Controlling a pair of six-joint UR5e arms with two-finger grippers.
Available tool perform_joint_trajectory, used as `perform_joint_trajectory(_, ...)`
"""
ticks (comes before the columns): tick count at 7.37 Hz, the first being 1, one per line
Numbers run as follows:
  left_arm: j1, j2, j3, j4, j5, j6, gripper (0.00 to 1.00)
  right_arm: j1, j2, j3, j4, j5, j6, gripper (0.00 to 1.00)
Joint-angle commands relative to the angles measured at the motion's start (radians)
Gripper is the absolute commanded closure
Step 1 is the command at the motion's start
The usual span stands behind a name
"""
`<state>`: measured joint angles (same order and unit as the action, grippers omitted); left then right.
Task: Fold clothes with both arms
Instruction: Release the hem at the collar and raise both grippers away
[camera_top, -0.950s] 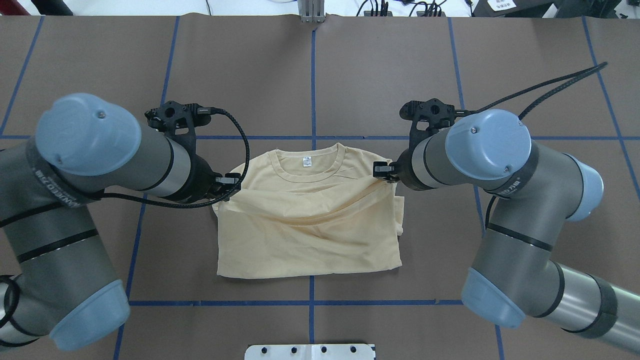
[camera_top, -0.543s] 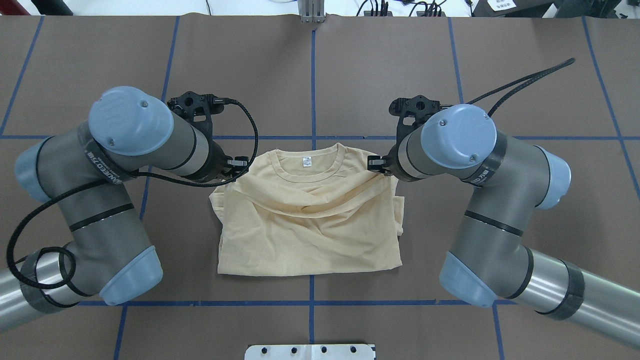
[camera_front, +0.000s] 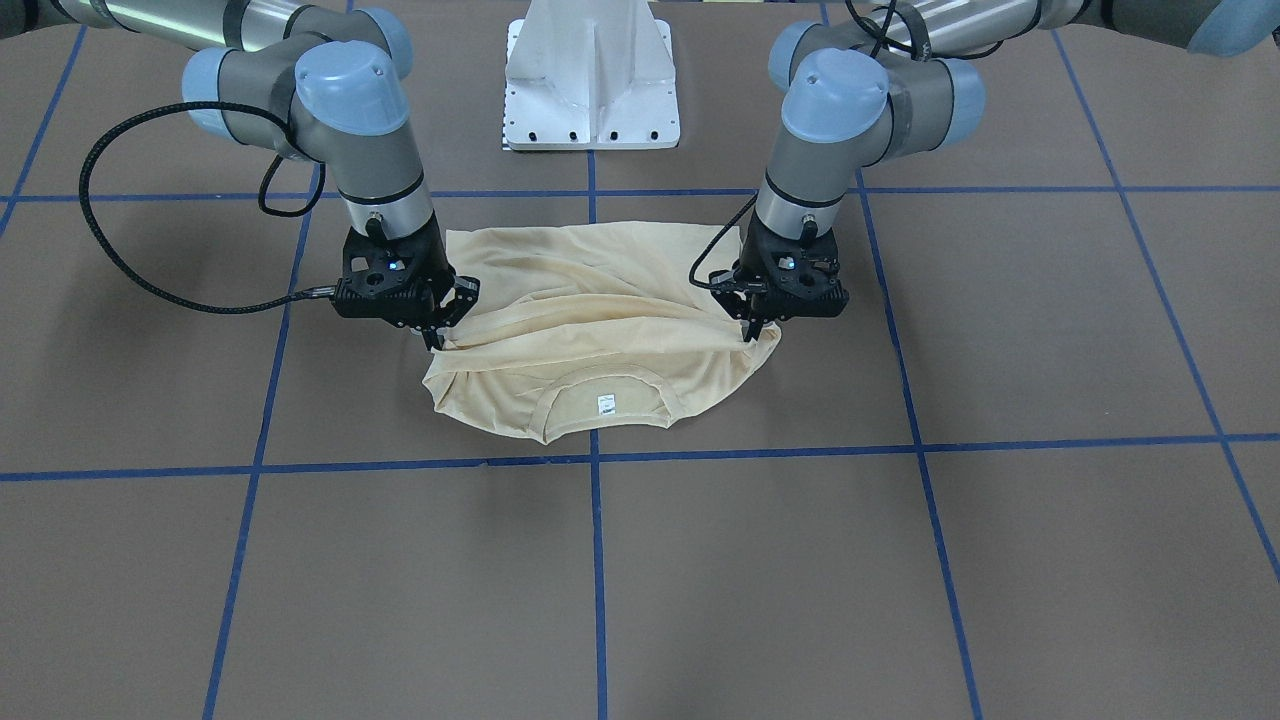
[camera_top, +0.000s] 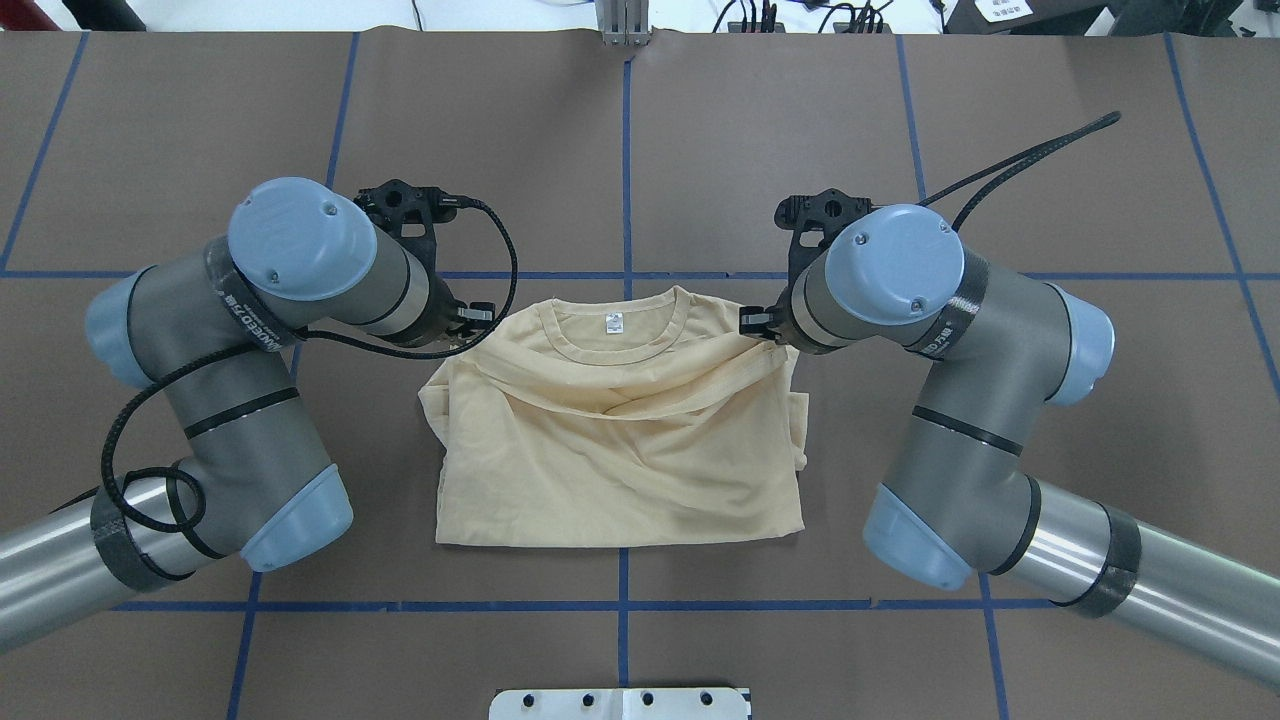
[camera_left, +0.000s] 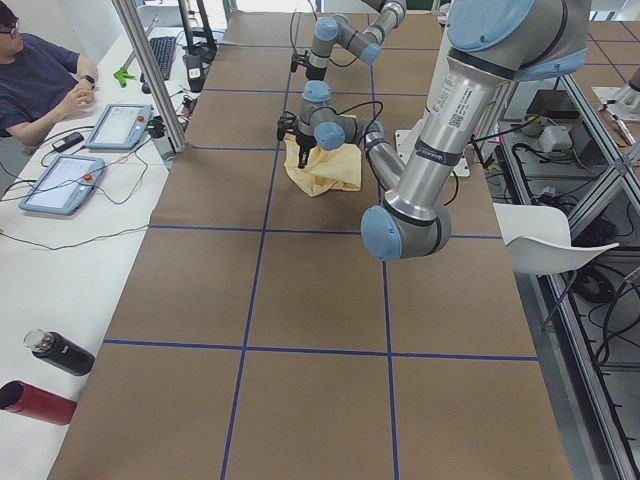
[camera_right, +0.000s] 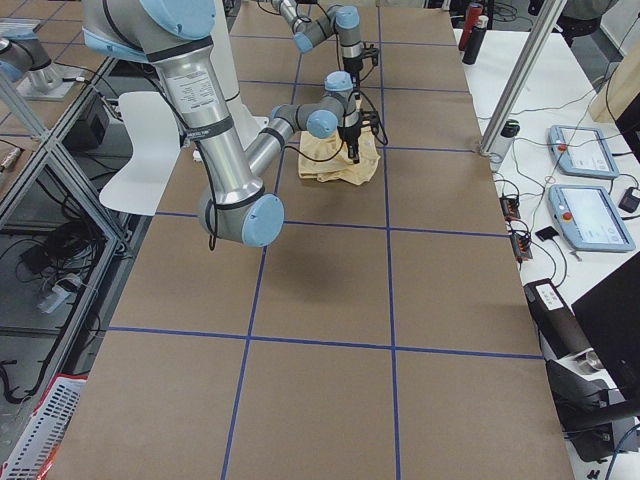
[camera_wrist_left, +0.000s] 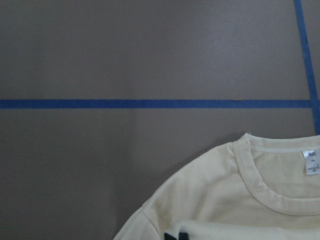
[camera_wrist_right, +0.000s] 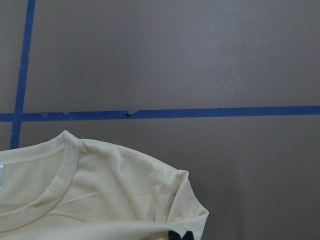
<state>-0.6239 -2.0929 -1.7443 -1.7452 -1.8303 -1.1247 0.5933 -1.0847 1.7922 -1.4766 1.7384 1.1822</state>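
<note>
Both grippers have moved away from the robot's base since the earlier overhead frame. The turned-over edge of the T-shirt (camera_top: 620, 470) has moved with them and now lies closer to the collar.

Nearest the robot, the fold crease lies flat and fairly straight on the table (camera_top: 760, 150), just short of a blue tape line (camera_top: 620, 606). Above it, the upper layer sags in long diagonal wrinkles between the two grip points.

Midway, the left gripper (camera_front: 748, 332) is closed on the carried edge at one side. The right gripper (camera_front: 434, 338) is likewise closed on it at the other. In both wrist views the fingertips sit close together against the cloth.

Farther on, the ribbed collar (camera_top: 560, 342) and the small white neck label (camera_top: 613, 322) remain uncovered, with the shoulders flat on the table. Beyond them is brown table surface.

Appearance: pale cream-yellow thin fabric. No print shows in any view.

Handling assessment: the garment is judged light, limp and without stiffness, so it will slump wherever it is unsupported. The outer corners of the leading edge, as now held, appear the correct places to grip. Even tension between them should keep the edge straight.
</note>
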Motion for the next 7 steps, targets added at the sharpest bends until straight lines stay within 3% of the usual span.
perform_joint_trajectory(1,-0.011,-0.001,0.011,-0.011,0.0,0.026,1.0,0.022,0.0,-0.005,-0.001,0.001,-0.024,1.0)
perform_joint_trajectory(3,-0.014,0.001,0.011,-0.017,0.0,0.028,1.0,0.025,0.002,-0.005,-0.001,0.001,-0.024,0.96)
perform_joint_trajectory(4,-0.016,0.001,0.011,-0.019,0.0,0.028,0.94,0.025,0.002,-0.007,-0.002,0.0,-0.018,0.4)
perform_joint_trajectory(5,-0.014,0.01,0.005,-0.022,0.0,0.033,0.01,0.031,0.014,-0.017,-0.001,0.0,-0.021,0.01)
perform_joint_trajectory(7,-0.034,0.013,-0.017,-0.05,-0.01,0.071,0.0,0.077,0.022,-0.019,-0.008,0.029,-0.024,0.01)
